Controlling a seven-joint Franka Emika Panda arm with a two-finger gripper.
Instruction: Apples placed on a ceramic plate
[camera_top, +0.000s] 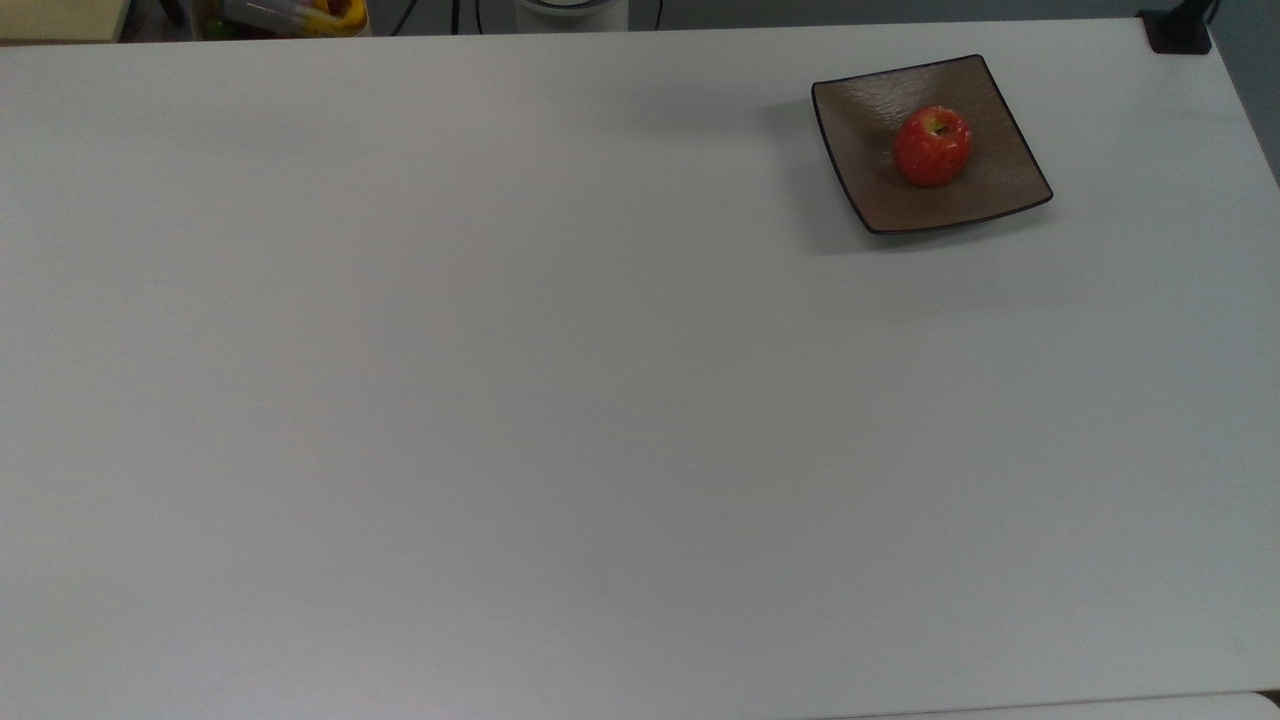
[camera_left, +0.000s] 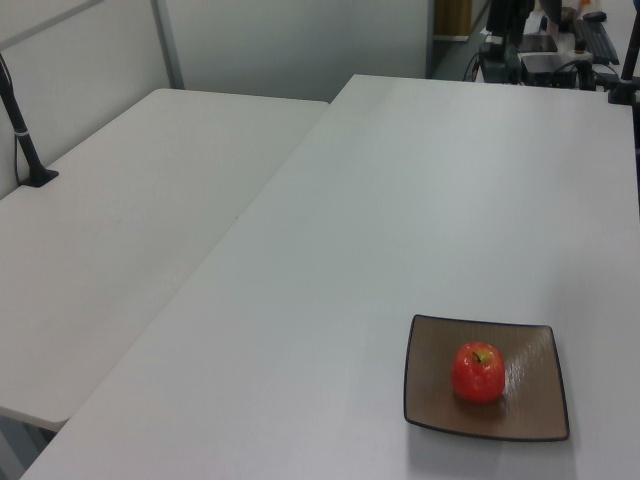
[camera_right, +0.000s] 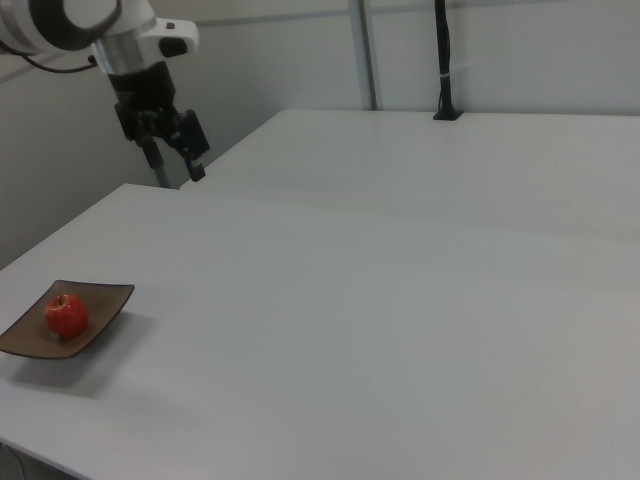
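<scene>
A small red apple (camera_top: 932, 146) rests upright near the middle of the square brown ceramic plate (camera_top: 880, 205), stem dimple up. The plate stands at the far right of the top view, near the table's back edge. In the left view the apple (camera_left: 478, 372) and plate (camera_left: 425, 385) lie near the bottom right. In the right view the apple (camera_right: 66, 315) and plate (camera_right: 105, 305) are at the lower left. My gripper (camera_right: 178, 172) hangs high above the table, well behind the plate and apart from it, open and holding nothing.
The white table (camera_top: 560, 400) stretches wide and bare to the top view's left of the plate. A second white table (camera_left: 120, 220) adjoins it. A black post (camera_right: 443, 60) stands at the far table's back. Cluttered items (camera_top: 290, 15) sit beyond the back edge.
</scene>
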